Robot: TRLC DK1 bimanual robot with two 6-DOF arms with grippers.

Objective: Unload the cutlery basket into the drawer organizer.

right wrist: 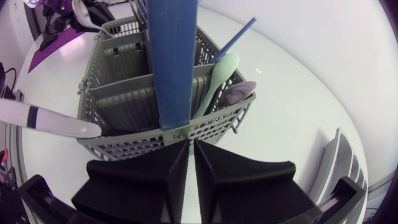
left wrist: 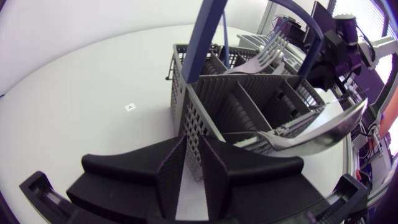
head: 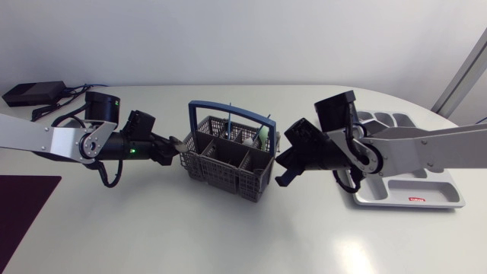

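The left gripper (head: 176,148) is nearly closed, pinching the end wall of the basket (head: 217,169), as the left wrist view shows. The basket stands mid-table under its blue handle (head: 228,111), with forks (left wrist: 268,53) and a green spoon (head: 261,137) upright in its compartments. The right gripper (head: 283,169) sits at the basket's other end, its fingers (right wrist: 214,171) drawn to a thin slit with nothing between them. The organizer (head: 396,186) lies farther right on the table (head: 228,236), partly under the right arm.
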